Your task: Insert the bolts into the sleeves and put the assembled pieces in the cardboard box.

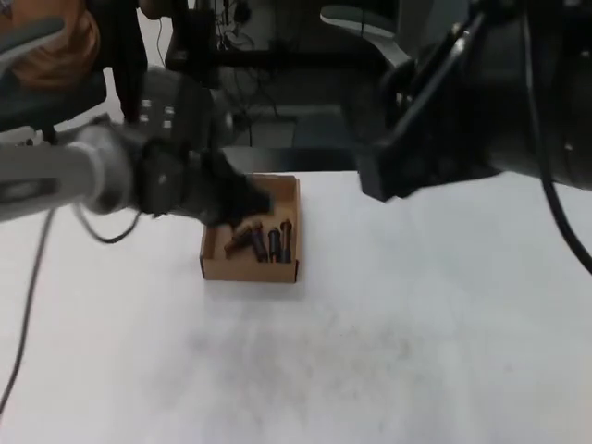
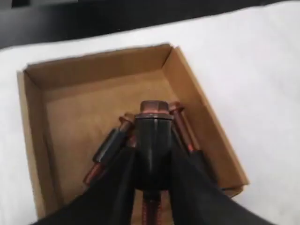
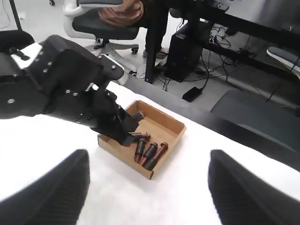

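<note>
The left fingers (image 2: 119, 187), two black prongs, pinch an assembled piece (image 2: 152, 133) between them: a dark sleeve with a copper-coloured bolt running through it. The bolt's hexagonal head sticks out past the fingertips. The sleeve is clamped on both sides, one finger against each flank.

Directly beneath these fingers sits the open cardboard box (image 2: 93, 70), brown and shallow, resting on a white surface (image 1: 370, 351). The held piece hangs within the outline of the box. Whether it touches the box floor cannot be told.

Several more assembled pieces (image 2: 108, 146) lie on the box floor, just below and to either side of the fingertips. They lie close together, each a dark sleeve with copper showing at the ends.

The right fingers (image 3: 56, 192) are spread wide, with nothing between them. They sit well apart from the box, which lies ahead of them on the surface, seen through the gap between them.
</note>
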{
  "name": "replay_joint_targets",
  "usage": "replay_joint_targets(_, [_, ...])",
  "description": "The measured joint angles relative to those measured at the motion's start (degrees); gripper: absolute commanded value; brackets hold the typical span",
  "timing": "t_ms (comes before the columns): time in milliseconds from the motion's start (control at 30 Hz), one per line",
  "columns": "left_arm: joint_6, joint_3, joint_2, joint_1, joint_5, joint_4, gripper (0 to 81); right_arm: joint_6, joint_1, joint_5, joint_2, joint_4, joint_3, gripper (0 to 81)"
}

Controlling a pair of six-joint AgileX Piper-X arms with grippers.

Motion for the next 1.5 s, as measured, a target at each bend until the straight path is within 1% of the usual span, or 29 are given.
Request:
replay_joint_targets(267, [0.2,-5.6,8.7,0.0,-2.3,2.9,1.8,0.0,0.0,0.0,-0.4,4.9,0.0,65.8])
replay_joint_targets(300, [0.2,-5.7,9.3,0.0,-2.3,2.9,0.1,0.0,0.0,0.0,-0.4,5.4,0.0,65.8])
replay_joint_targets(333, [0.2,-5.6,10.0,0.0,-2.3,2.9,2.8,0.0,0.0,0.0,-0.4,6.0,0.0,65.8])
replay_joint_targets(367, [0.2,-5.6,10.6,0.0,-2.3,2.9,8.8,0.0,0.0,0.0,-0.4,6.4,0.0,65.8])
replay_joint_targets(433, [0.2,-5.6,11.5,0.0,-2.4,2.4,28.0,0.4,0.0,-0.8,-0.4,6.7,0.0,65.8])
replay_joint_targets(467, [0.2,-5.6,11.9,0.0,-2.1,1.9,42.6,0.5,0.0,-1.4,-0.4,6.7,0.0,65.8])
replay_joint_targets(500, [0.3,-5.6,12.0,0.0,-1.5,1.4,59.8,0.6,0.0,-1.8,-0.4,6.7,0.0,65.8])
replay_joint_targets(533, [0.3,-5.6,12.0,0.0,-0.9,1.1,70.0,0.6,0.0,-2.2,-0.4,6.7,0.0,65.8])
replay_joint_targets(733, [-3.1,-6.3,9.5,0.1,1.8,0.4,70.0,0.6,0.0,-3.5,-0.6,7.8,0.0,65.8])
replay_joint_targets(833, [-3.3,-6.3,5.0,-0.1,3.2,0.5,70.0,0.6,0.0,-3.2,-1.4,8.8,0.0,65.8])
replay_joint_targets(933, [-2.1,-6.3,-2.3,-0.1,4.1,2.9,70.0,0.4,0.0,-0.8,-3.7,11.0,0.0,65.8])
replay_joint_targets(967, [-0.9,-6.3,-5.4,-0.1,4.3,4.4,67.1,-0.1,0.0,0.1,-4.9,12.1,0.0,65.8])
replay_joint_targets(1067, [3.2,-5.5,-15.6,-0.1,4.4,9.4,53.3,-1.2,0.0,1.7,-8.7,15.5,0.0,65.8])
replay_joint_targets(1133, [6.0,-3.0,-23.0,-0.4,4.4,11.2,44.1,-1.5,0.0,1.9,-11.5,17.2,0.0,65.8])
replay_joint_targets(1167, [6.6,-1.7,-26.1,-0.5,4.4,11.5,40.6,-1.5,0.0,1.9,-13.1,17.4,0.1,65.8])
replay_joint_targets(1233, [7.9,2.3,-34.0,-0.8,4.4,11.1,36.4,-1.7,0.0,2.1,-16.4,17.5,0.9,65.8])
replay_joint_targets(1300, [8.1,6.4,-41.7,-0.8,3.5,10.3,34.4,-1.9,0.0,2.2,-21.2,16.1,3.2,65.8])
replay_joint_targets(1367, [8.3,10.4,-50.6,-0.8,0.9,9.1,34.4,-1.9,0.0,2.2,-25.7,14.0,6.7,65.8])
replay_joint_targets(1500, [8.3,17.7,-65.3,-0.8,-5.7,7.4,34.4,-1.9,0.0,2.5,-35.5,4.8,16.3,65.8])
